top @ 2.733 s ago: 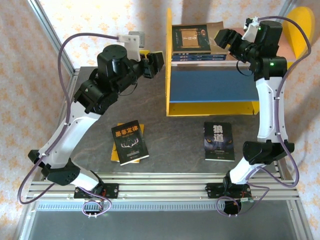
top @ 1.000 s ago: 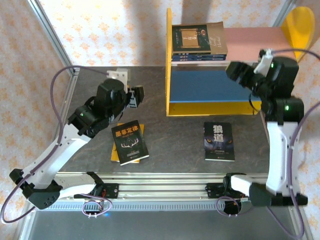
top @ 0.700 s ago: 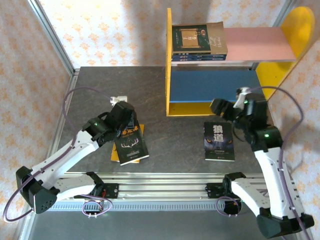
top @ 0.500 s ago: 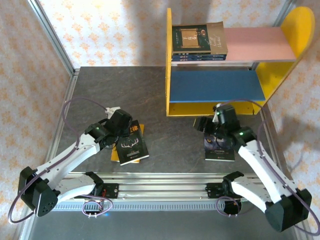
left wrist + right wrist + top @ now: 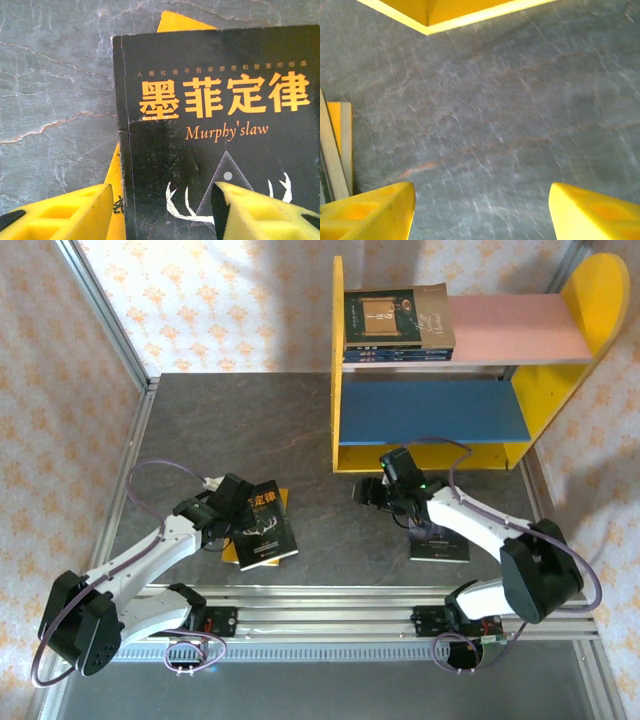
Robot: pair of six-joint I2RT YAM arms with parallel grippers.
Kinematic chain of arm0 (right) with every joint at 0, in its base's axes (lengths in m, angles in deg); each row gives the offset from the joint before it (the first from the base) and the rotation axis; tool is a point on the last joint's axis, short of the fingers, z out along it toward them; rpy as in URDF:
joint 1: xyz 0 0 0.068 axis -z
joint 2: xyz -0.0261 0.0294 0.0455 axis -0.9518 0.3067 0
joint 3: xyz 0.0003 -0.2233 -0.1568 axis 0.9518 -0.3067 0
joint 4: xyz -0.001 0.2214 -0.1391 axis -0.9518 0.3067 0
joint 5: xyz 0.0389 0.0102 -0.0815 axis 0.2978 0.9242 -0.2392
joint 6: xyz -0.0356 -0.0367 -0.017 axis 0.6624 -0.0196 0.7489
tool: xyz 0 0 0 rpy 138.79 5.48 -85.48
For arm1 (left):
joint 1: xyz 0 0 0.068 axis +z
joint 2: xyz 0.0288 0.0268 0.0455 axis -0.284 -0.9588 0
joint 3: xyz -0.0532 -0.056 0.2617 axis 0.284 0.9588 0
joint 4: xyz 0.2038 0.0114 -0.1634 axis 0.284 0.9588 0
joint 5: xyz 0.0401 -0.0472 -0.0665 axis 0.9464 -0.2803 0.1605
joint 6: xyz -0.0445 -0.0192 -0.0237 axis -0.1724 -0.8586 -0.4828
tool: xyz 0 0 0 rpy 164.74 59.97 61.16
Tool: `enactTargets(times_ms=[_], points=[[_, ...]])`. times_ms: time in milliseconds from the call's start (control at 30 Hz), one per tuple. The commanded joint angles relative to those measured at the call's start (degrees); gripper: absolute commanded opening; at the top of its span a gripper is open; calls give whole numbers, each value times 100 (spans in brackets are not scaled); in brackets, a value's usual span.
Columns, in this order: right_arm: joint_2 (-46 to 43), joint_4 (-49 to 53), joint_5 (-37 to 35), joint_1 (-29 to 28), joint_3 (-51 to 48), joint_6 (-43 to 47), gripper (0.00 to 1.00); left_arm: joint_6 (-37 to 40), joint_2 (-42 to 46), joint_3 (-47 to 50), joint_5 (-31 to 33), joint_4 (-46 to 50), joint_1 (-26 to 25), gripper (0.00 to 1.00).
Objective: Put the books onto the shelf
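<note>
The left fingers [image 5: 55,212] are standing part-open and empty, straddling the spine edge of the black book [image 5: 215,150], its long axis running straight away from them, the yellow book [image 5: 182,22] lying beneath it on the desk [image 5: 55,75]. The right fingers [image 5: 367,210] are gaping wide and empty over the desk near the shelf [image 5: 337,360]. The wolf book [image 5: 440,548] is lying behind them under that arm, so the left arm is looking better placed.

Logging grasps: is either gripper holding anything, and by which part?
Nothing held. The left gripper hangs open over the black book's spine edge; the right gripper open above the table.
</note>
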Motion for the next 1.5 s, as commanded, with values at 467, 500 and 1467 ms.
enactTargets(times_ms=[467,500,1467], points=[[1482,-624,144,-1081,953,-163,70,87,-780,344,-644,-759,77,56],[1584,-622,158,-1142,1023,-163,70,111,-834,335,-686,-789,77,56],[2632,-1336,898,-1346,1401,-585,69,491,-1924,-208,-1416,-1855,-37,48]])
